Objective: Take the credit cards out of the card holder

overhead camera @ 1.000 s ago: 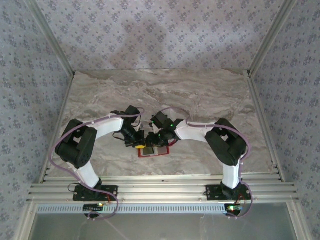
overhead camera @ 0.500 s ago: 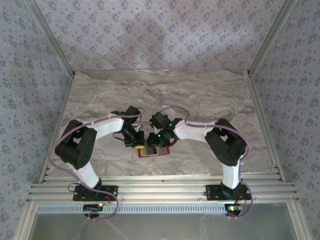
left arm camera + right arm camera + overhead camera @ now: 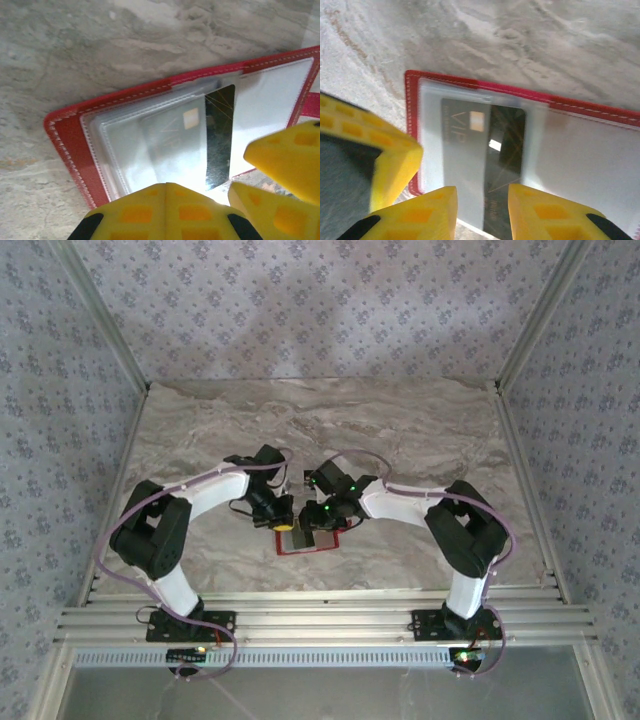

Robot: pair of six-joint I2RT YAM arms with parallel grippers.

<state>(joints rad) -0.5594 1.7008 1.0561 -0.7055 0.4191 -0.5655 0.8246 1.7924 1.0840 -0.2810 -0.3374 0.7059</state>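
The red card holder (image 3: 316, 547) lies open on the marble table, between both arms. Inside its clear sleeve is a greyish credit card (image 3: 465, 150) with a chip, "VIP" lettering and a dark band. The same credit card (image 3: 180, 145) lies in the card holder (image 3: 65, 135), just past my left gripper (image 3: 167, 186). That gripper is shut, and its joined tips sit over the sleeve's near edge. My right gripper (image 3: 483, 200) is open, its two fingers straddling the card's near end at the edge of the card holder (image 3: 411, 125). Left gripper (image 3: 283, 524) and right gripper (image 3: 305, 528) nearly touch.
The bare marble tabletop (image 3: 400, 430) stretches beyond the holder. Patterned walls enclose it at the back and sides. An aluminium rail (image 3: 320, 620) runs along the near edge. The right gripper's yellow fingers (image 3: 280, 150) crowd the left wrist view, and a left finger (image 3: 385, 155) crowds the right wrist view.
The right arm's elbow has swung outward to the right and its jaws have opened a little wider. The left gripper has shifted slightly towards the right one, still shut.
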